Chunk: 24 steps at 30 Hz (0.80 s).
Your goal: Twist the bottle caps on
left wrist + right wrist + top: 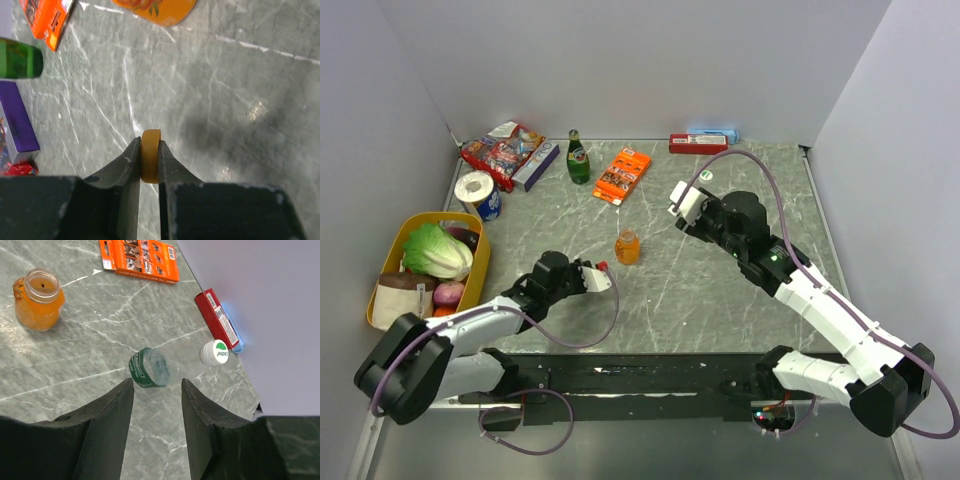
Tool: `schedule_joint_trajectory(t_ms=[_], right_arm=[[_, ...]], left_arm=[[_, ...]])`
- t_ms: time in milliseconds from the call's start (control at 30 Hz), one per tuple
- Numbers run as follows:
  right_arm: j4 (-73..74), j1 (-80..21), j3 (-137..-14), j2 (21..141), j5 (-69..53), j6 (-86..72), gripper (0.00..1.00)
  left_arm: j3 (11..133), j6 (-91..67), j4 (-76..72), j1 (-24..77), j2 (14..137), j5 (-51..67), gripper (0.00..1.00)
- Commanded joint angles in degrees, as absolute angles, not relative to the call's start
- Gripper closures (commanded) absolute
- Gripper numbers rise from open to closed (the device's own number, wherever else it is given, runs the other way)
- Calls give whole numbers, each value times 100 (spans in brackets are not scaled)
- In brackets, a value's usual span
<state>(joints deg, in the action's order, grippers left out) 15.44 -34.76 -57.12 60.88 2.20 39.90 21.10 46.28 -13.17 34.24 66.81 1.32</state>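
Note:
My left gripper [603, 272] is shut on the orange-brown cap [151, 155], held on edge between the fingers just above the table. The squat orange bottle [627, 246] stands open-mouthed a little beyond it, also in the left wrist view [160, 10] and the right wrist view [39, 300]. My right gripper [682, 205] is open and empty [157, 382]. The tall clear bottle with a green label sits just past its fingertips; I cannot see its body in the top view. The whitish cap with a green mark [215, 352] is on the bottle's top, also in the top view [705, 176].
A tall green glass bottle [578, 158], an orange box [621, 175], a purple box [535, 165] and a snack bag [500, 150] lie at the back. A red box [698, 143] sits by the back wall. A yellow basket [481, 262] of vegetables stands at the left.

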Motion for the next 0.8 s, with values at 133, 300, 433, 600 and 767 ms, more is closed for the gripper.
schedule_joint_trajectory(t_ms=[133, 300, 433, 600, 767], right_arm=[[1354, -3401, -5810, 6012, 255, 3736, 50], [1415, -3384, -5775, 6012, 202, 3665, 50], [1406, -3375, -5722, 6003, 185, 3630, 50], [1397, -3384, -5660, 6012, 176, 3621, 50], [1432, -3375, -5643, 6003, 176, 3595, 50]], left_arm=[[1566, 5001, -2127, 3928, 6899, 53, 99], [1231, 5265, -2566, 4113, 7005, 18, 99], [1090, 5326, -2567, 4288, 6996, 18, 94], [1063, 5352, -2075, 4386, 6865, 272, 47], [1028, 5344, -1241, 4395, 6130, 711, 4]])
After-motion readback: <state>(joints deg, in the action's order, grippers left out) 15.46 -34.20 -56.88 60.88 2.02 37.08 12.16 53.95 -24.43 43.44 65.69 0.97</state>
